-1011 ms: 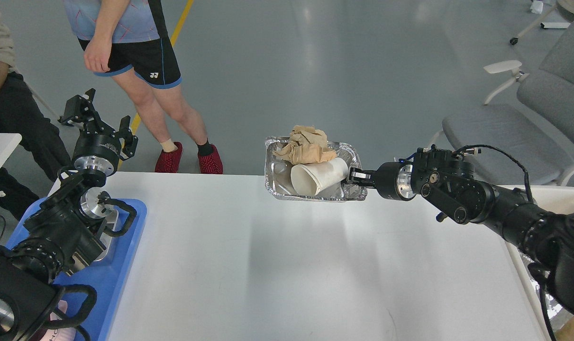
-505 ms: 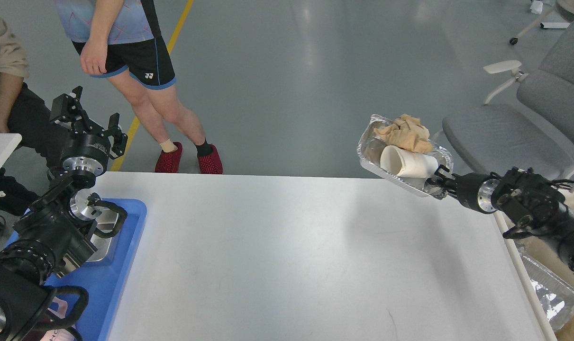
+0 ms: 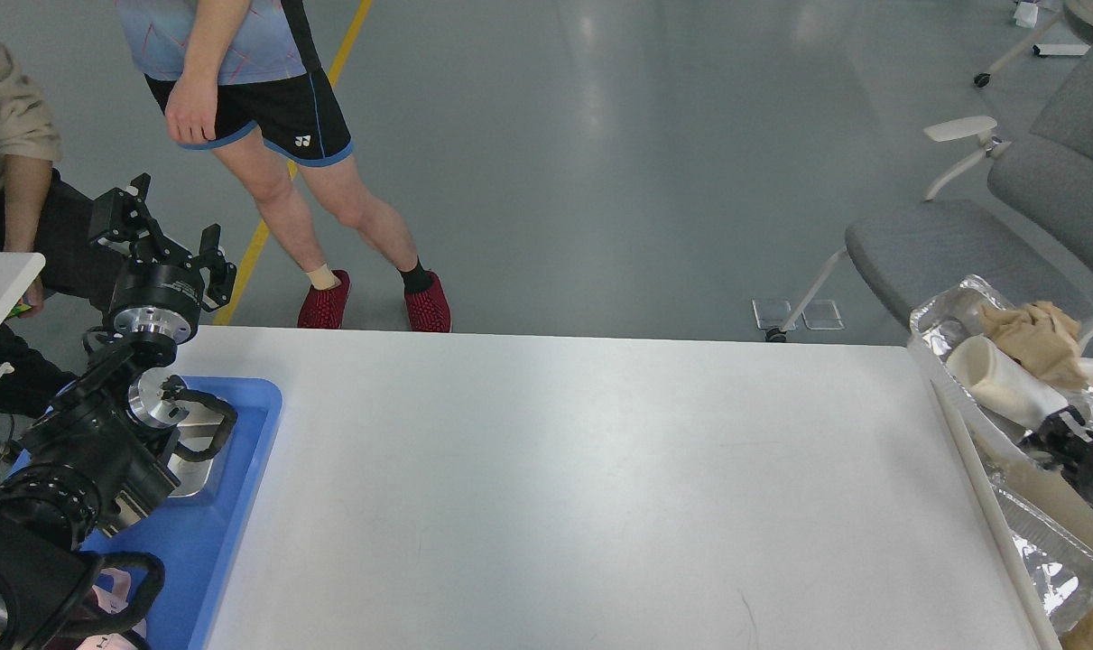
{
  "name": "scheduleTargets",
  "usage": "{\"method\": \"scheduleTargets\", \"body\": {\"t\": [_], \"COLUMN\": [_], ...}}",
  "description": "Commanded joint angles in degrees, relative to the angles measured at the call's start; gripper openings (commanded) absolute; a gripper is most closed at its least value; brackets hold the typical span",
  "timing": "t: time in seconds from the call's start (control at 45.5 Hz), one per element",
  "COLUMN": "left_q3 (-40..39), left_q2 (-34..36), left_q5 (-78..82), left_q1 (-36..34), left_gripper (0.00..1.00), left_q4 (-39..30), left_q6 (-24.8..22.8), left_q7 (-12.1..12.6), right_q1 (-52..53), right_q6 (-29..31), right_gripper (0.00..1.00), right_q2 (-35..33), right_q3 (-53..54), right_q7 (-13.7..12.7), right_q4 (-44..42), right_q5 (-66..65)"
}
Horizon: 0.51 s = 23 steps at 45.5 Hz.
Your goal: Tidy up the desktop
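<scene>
The desktop is a wide white tabletop filling the middle of the head view, and its surface is bare. Past its right edge my right gripper is shut on the rim of a foil tray. The tray is tilted and holds a white paper cup lying on its side and crumpled brown paper. My left gripper is raised above the desktop's far left corner, open, with nothing between its fingers.
A blue tray with a metal container lies on the left end under my left arm. A second foil tray sits low at the right. Grey chairs stand far right. A person stands beyond the far edge.
My right arm has swung the foil tray with cup and paper from above the desktop's far middle to the right, past the right edge and lower. The left arm has barely shifted.
</scene>
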Motion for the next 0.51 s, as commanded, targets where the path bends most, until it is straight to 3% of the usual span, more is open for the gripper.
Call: {"method": "scheduleTargets", "body": {"t": [0.0,0.154,0.264,0.308,0.374,0.483], "left_q3": [0.0,0.0,-0.1,-0.1,0.0,0.1], "left_q2": [0.0,0.0,0.0,0.0,0.0,0.1], "left_q5": [0.0,0.1,0.1,0.1,0.2,0.3], "left_q1": [0.0,-0.1,-0.1,-0.1,-0.1,0.0], "left_gripper": [0.96,0.96,0.97,0.97,0.97,0.97], "left_q4": [0.0,0.0,0.0,0.0,0.0,0.0], "left_q6": [0.0,0.0,0.1,0.3,1.1,1.6], "left_q7": [0.0,0.0,0.0,0.0,0.1,0.2], "right_q1": [-4.6,-8.1,-9.3,-9.3,-9.4,-9.5], "right_q6": [-0.3,-0.2,-2.2,-3.0,-3.4,-3.7], "right_gripper": [0.0,0.0,0.6,0.75,0.85,0.92], "right_q2": [-1.1,-1.1,-0.9,-0.7,-0.6,-0.4], "right_q3": [3.6,7.4,9.4,9.9,10.3,10.3], "right_q7": [-0.1,-0.3,-0.3,-0.3,-0.3,-0.3], "right_q4": [-1.8,-4.4,-4.9,-4.9,-4.9,-4.9], "right_q5": [1.2,1.2,1.3,1.5,1.6,1.6]}}
